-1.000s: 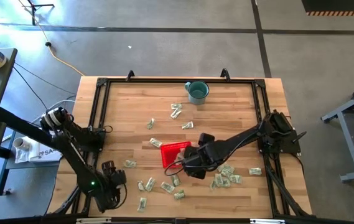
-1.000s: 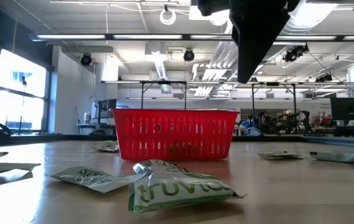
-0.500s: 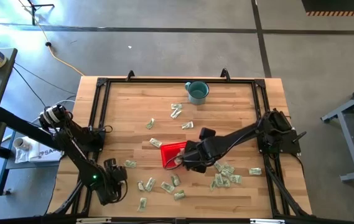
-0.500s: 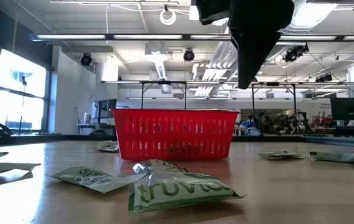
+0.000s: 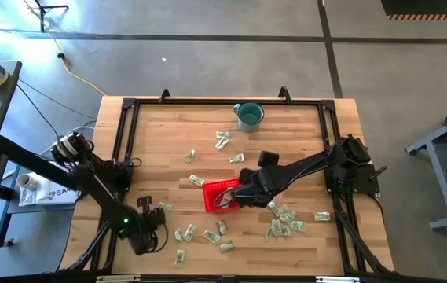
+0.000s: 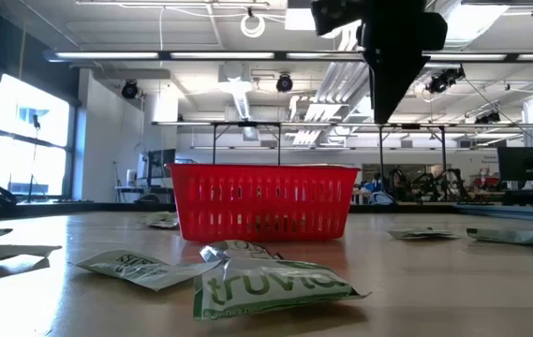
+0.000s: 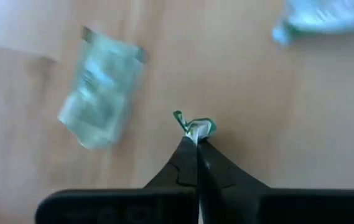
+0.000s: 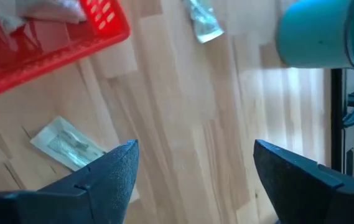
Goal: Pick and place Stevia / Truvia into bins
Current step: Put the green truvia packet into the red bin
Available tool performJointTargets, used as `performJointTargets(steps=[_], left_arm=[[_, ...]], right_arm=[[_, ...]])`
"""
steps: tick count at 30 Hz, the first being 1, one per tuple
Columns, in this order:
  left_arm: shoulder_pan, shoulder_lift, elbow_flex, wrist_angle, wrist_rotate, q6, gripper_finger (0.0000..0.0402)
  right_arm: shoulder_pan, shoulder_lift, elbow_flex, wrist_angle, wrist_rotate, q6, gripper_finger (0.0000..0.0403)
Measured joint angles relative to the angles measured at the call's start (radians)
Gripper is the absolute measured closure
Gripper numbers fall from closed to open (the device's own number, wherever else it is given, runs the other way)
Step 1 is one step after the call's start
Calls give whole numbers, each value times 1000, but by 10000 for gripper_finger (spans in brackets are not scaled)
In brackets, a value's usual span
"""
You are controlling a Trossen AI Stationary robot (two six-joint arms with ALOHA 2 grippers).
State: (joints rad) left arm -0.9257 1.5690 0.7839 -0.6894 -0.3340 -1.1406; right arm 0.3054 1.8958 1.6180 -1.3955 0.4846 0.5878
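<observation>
Looking through the left wrist camera, I see my left claw (image 7: 196, 142) clamped on a crumpled white-green packet (image 7: 195, 127) that sticks out forward from its tips, above the tabletop (image 5: 302, 134). My right claw (image 8: 192, 168) stands apart beside the red basket (image 5: 221, 194).

Workshop hall, grey concrete floor (image 5: 207, 55)
Bright tall windows (image 6: 22, 131) at left; long ceiling strip lights (image 6: 200, 56) across the top.
</observation>
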Motion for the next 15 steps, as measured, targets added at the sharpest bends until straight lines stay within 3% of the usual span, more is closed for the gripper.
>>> performJointTargets(steps=[4, 9, 12, 15], left_arm=[[88, -80, 60, -20, -115, 84, 363], [252, -188, 79, 51, -211, 342, 377], [371, -217, 74, 113, -180, 532, 377], [485, -224, 74, 258, -65, 710, 376]], right_arm=[[0, -20, 0, -23, 15, 41, 101], [6, -59, -76, 10, 10, 44, 101], [-3, -156, -254, 141, -114, 97, 101], [5, -286, -445, 256, -200, 223, 101]])
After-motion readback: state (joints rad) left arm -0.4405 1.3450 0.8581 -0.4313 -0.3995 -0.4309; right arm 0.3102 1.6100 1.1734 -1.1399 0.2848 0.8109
